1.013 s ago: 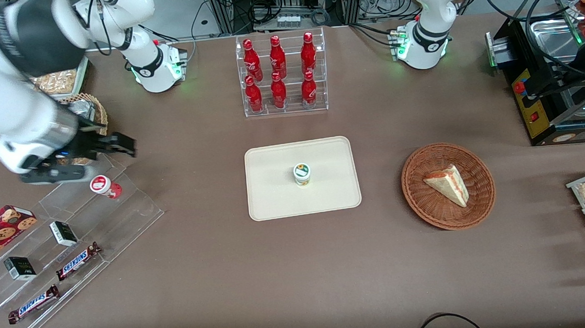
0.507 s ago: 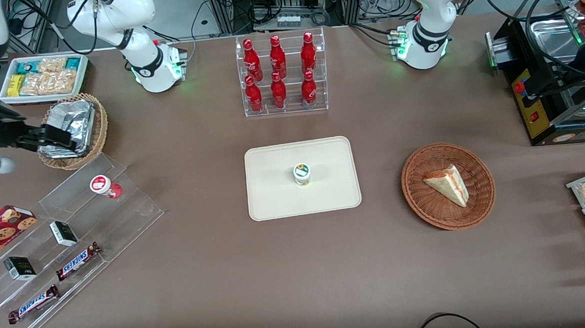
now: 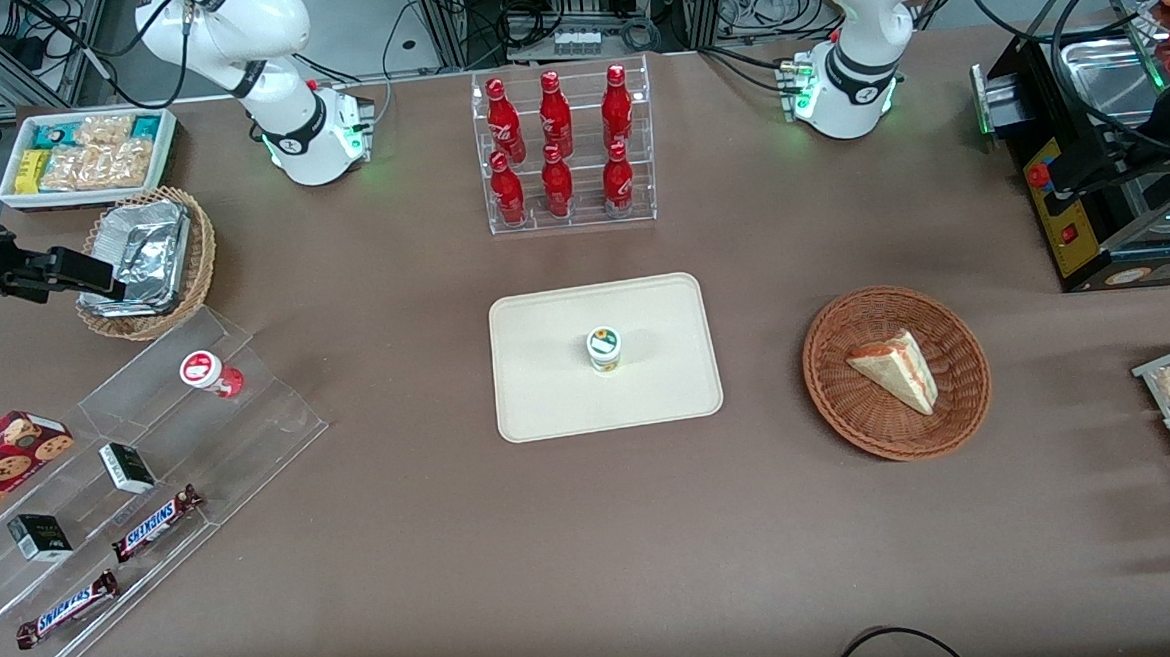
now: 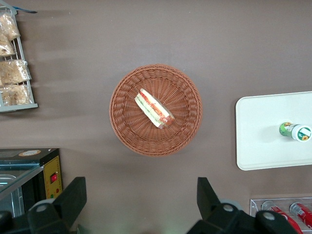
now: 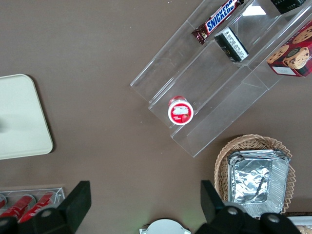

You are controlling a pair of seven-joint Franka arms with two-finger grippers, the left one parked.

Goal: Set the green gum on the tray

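Green gum (image 3: 603, 350) upright mid-tray (image 3: 548, 390). Tool (image 3: 92, 277) spread, empty, at bench's working-arm edge over foil basket (image 3: 146, 263); risk: sweep clipping it.

Brown table (image 3: 406, 538): tray (image 3: 549, 400), wicker basket (image 3: 850, 415), bottle rack (image 3: 572, 219), clear stand (image 3: 280, 425).

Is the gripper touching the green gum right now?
Apart. The front view shows the gripper, open, by the foil basket at the working arm's end, with bare table separating it from the green gum upright on the tray.
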